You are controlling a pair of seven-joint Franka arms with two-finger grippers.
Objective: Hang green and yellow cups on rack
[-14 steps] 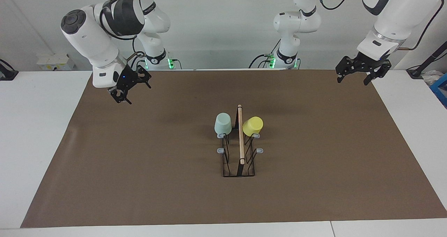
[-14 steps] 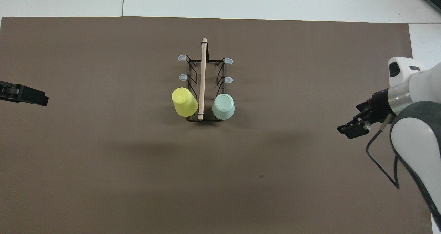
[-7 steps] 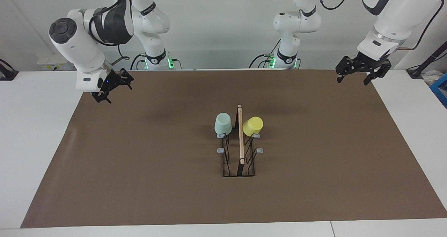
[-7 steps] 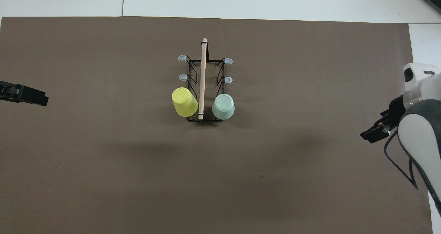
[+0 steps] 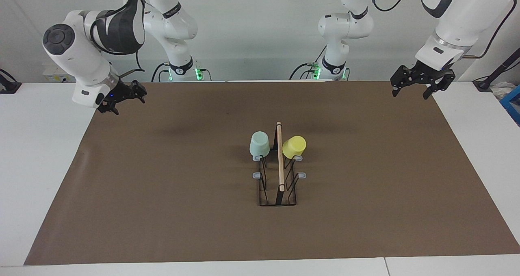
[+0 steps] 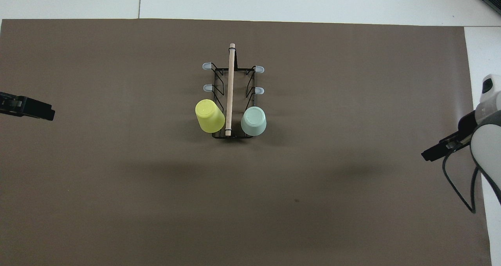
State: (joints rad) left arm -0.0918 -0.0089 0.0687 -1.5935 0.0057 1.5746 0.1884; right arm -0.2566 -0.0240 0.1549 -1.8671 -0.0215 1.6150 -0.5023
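Over mat [image 5: 162,186]: both grippers raised, empty.

A plain pale grey wall [image 5: 252,32] stands past the white table [image 5: 36,154]. A large brown paper-like mat [image 5: 170,194] covers most of it. Light seems even.

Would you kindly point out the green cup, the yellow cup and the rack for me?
green cup [image 5: 259,143], facing view, on its side wall.
yellow cup [image 5: 294,146], facing view, on its side wall.
rack [image 6: 230,84], overhead view, on its wooden top bar.
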